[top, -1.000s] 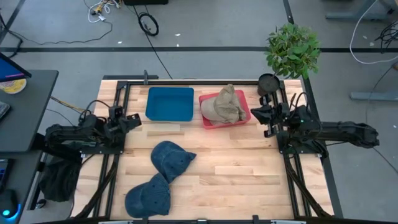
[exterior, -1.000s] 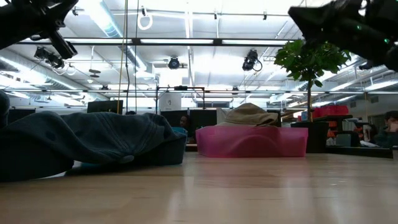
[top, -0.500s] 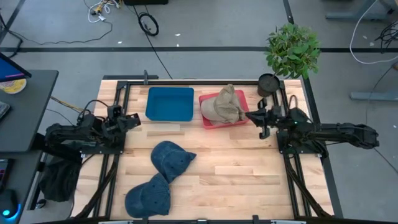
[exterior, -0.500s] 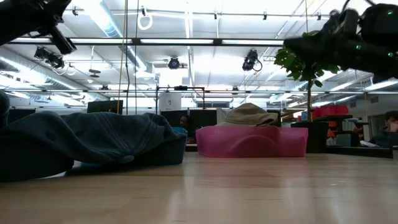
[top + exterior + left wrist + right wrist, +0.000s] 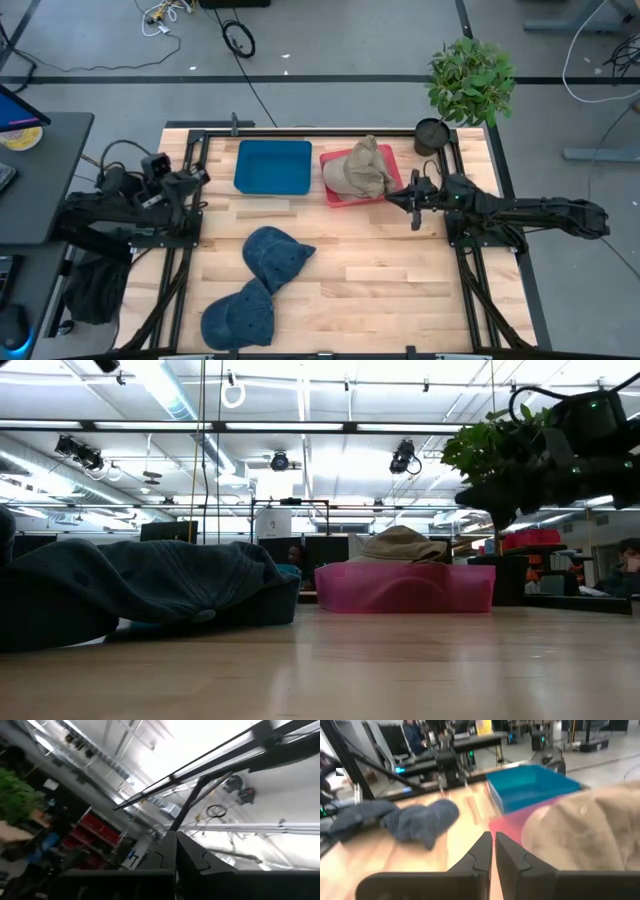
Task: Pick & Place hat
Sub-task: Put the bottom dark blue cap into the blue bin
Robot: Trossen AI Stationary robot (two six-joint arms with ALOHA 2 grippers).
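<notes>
Two blue hats (image 5: 276,256) lie lower left of centre on your table (image 5: 380,280), soft and floppy; judge the stiffer brim the best hold. A tan hat (image 5: 362,170) already fills the pink tray (image 5: 392,190), beside an empty blue tray (image 5: 273,167). Your right gripper (image 5: 413,193) hovers just beside the pink tray, fingers (image 5: 481,851) clenched together; your left gripper (image 5: 196,177) waits upper left, fingers likewise pressed closed. Nothing blocks the hats.

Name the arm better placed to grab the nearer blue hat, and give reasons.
Right, probably. The right tool hangs over the table beside the pink tray, facing the tray and its tan hat. The left tool is tilted up at the table's left edge, its camera facing the ceiling.
</notes>
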